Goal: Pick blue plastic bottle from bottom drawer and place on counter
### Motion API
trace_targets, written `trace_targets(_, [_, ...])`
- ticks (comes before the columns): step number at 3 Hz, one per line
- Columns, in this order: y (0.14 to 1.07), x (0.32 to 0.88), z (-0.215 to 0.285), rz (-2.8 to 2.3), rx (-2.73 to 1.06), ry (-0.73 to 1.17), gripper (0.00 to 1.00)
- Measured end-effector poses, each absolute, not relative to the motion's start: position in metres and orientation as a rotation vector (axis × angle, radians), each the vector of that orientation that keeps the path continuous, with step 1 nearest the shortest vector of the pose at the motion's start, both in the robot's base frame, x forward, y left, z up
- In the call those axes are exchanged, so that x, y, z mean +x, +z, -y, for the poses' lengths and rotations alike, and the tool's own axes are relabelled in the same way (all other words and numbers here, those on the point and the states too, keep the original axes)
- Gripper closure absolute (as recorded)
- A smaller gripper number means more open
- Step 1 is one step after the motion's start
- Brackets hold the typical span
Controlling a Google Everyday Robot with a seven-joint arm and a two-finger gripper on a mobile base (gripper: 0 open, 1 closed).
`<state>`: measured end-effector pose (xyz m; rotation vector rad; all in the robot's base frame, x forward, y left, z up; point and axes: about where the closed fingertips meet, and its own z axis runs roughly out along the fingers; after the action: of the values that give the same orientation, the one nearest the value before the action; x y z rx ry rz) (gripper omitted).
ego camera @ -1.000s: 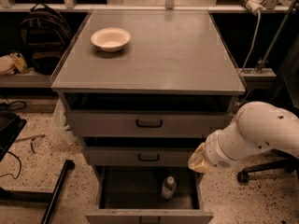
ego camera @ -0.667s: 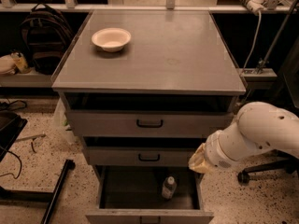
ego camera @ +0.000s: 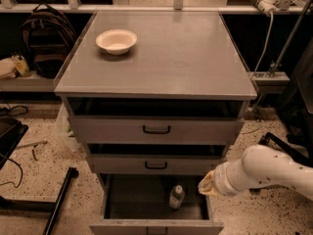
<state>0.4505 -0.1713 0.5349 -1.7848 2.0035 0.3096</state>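
Grey metal drawer cabinet and contents: materials and finishes.
Counter: smooth grey sheet metal, matt with a faint sheen. Bowl, at 10 o'clock on the counter: off-white, matt; paper or plastic cannot be told. Upper drawers: grey metal fronts with black handles. Bottom drawer: the same grey metal, dark matt interior. Blue plastic bottle inside it: clear glossy plastic, white cap, pale label. Gripper, at 3 o'clock of the bottle by the drawer's right side: pale yellowish, matt. Arm: smooth white shell, lightly glossy. Floor: speckled, stone-like. Backpack, at 9 o'clock of the counter: dark cloth.
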Motion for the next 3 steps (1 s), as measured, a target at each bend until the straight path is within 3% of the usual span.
trace_targets(2, [0.399, 0.486, 0.225, -1.992, -1.694, 0.363, 1.0])
trace_targets(3, [0.356, 0.476, 0.216, -2.016, -1.66, 0.445, 1.0])
